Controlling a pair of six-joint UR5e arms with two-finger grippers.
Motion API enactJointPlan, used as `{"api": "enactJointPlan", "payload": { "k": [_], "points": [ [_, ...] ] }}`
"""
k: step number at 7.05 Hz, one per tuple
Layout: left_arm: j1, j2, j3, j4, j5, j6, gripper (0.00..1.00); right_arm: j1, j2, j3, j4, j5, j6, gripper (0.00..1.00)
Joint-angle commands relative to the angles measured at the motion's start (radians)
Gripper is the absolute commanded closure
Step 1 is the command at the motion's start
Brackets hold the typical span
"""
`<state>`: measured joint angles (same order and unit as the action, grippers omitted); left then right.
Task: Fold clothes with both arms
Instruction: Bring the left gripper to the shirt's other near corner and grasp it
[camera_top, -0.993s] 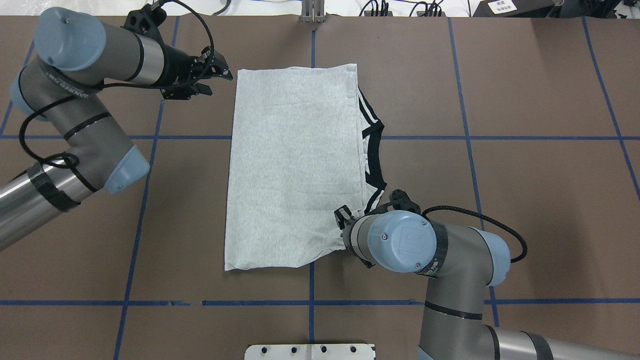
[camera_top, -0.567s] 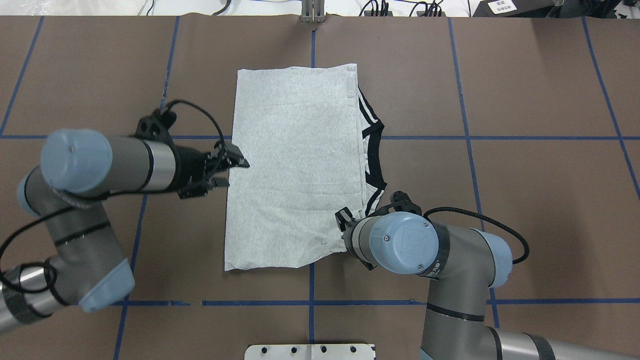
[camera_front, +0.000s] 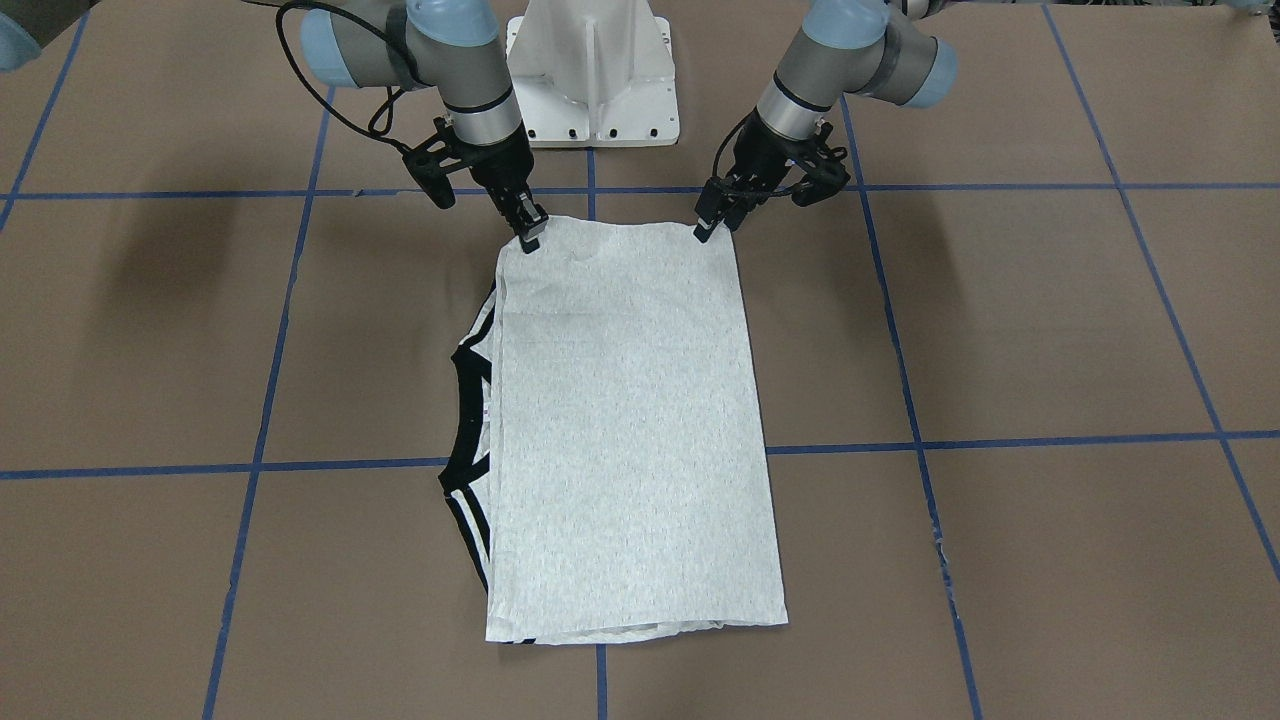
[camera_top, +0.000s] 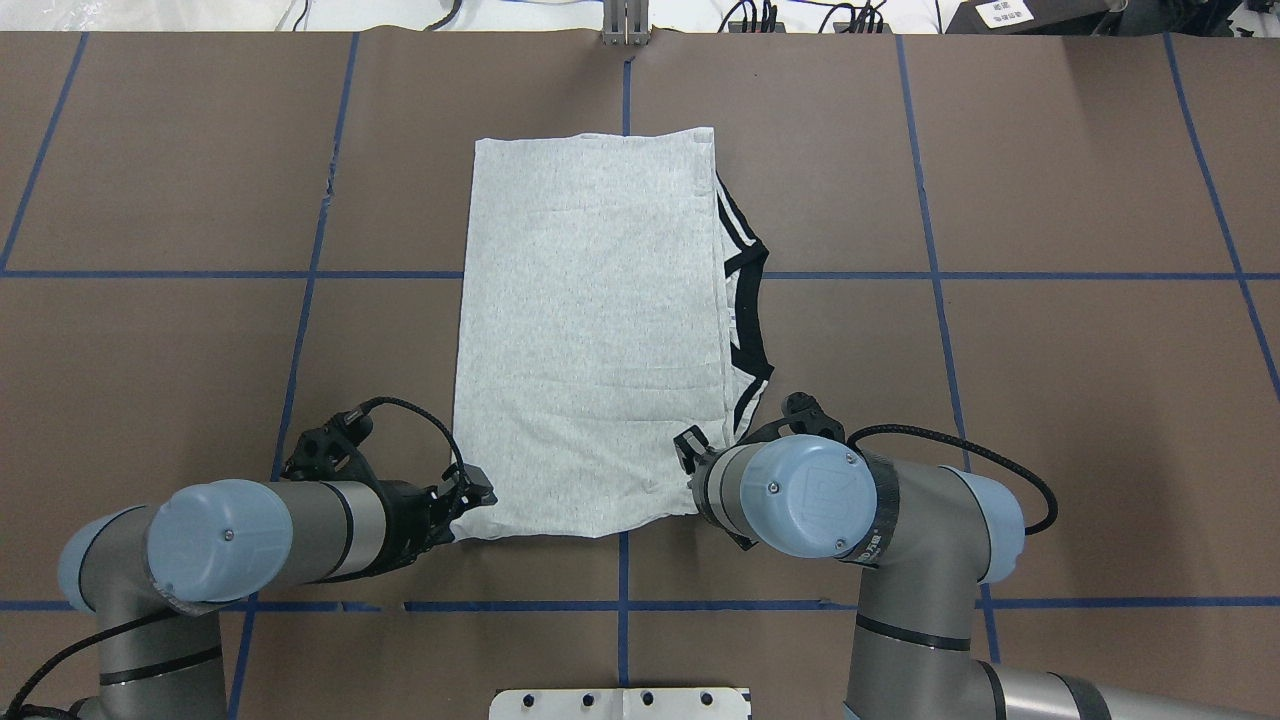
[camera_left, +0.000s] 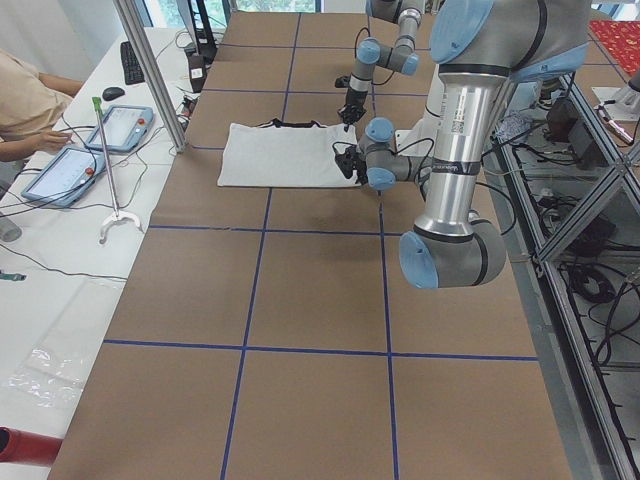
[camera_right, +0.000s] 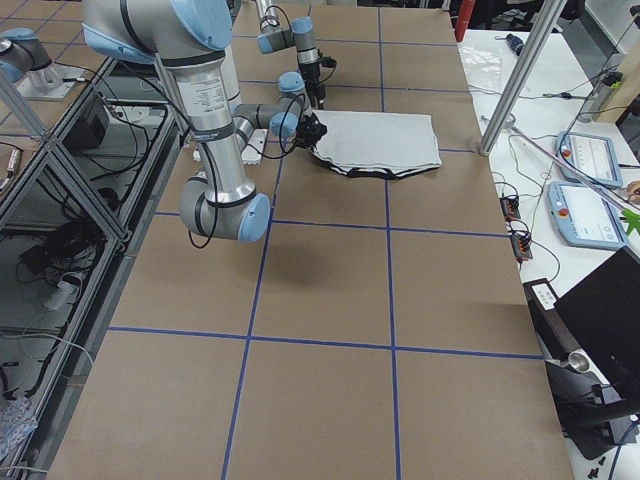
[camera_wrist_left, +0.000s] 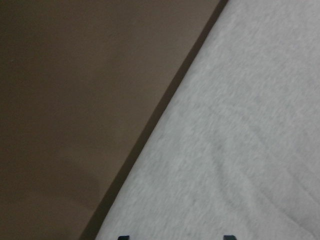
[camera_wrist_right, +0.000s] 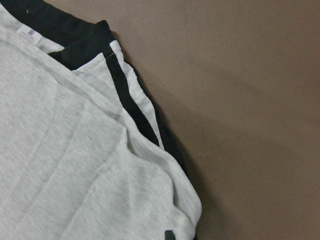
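The grey T-shirt (camera_top: 590, 330) lies flat, folded into a long rectangle; its black neck band (camera_top: 745, 310) and shoulder stripes stick out on the right side. The print is hidden. My left gripper (camera_top: 470, 503) is at the shirt's near-left corner, low and open; in the left wrist view its two tips stand apart over the grey cloth (camera_wrist_left: 240, 125). In the front view this gripper (camera_front: 705, 230) is at the top right corner. My right gripper (camera_front: 530, 238) is shut on the near-right corner, where the cloth (camera_wrist_right: 60, 165) bunches slightly. In the overhead view its wrist hides it.
The brown table (camera_top: 1000, 400) carries a grid of blue tape lines. The white pedestal (camera_front: 595, 70) stands at the robot's edge, just behind both grippers. An operator's tablets (camera_left: 100, 130) and a metal post (camera_left: 150, 75) are beyond the far side.
My left arm has swept from the shirt's far-left corner along its left edge to the near-left corner. The right arm and the shirt have barely moved.
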<state>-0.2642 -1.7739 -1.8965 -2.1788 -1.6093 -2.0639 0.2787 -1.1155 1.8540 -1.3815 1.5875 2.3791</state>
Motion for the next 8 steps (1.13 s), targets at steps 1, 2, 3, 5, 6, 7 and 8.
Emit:
{"api": "enactJointPlan", "payload": {
  "k": [1, 2, 3, 5, 6, 7, 8],
  "points": [
    [0.022, 0.004, -0.021, 0.053, 0.006, -0.016, 0.31, -0.001, -0.003, 0.005, -0.002, 0.000, 0.000, 1.00],
    [0.026, 0.008, -0.019, 0.053, 0.006, -0.016, 0.31, -0.001, -0.003, 0.005, -0.002, 0.000, 0.000, 1.00],
    [0.026, 0.008, -0.021, 0.053, 0.006, -0.016, 0.31, -0.001, -0.003, 0.007, -0.002, -0.001, 0.000, 1.00],
    [0.026, 0.007, -0.015, 0.053, 0.008, -0.015, 0.32, -0.001, -0.003, 0.007, -0.002, 0.000, 0.000, 1.00],
    [0.026, 0.007, -0.012, 0.053, 0.009, -0.013, 0.32, -0.001, -0.003, 0.008, -0.002, 0.000, 0.000, 1.00],
    [0.026, 0.007, -0.013, 0.053, 0.025, -0.013, 0.33, -0.001, -0.001, 0.008, -0.002, 0.000, 0.000, 1.00],
    [0.026, 0.008, -0.012, 0.053, 0.029, -0.013, 0.34, -0.001, -0.001, 0.008, -0.002, 0.000, 0.000, 1.00]
  ]
}}
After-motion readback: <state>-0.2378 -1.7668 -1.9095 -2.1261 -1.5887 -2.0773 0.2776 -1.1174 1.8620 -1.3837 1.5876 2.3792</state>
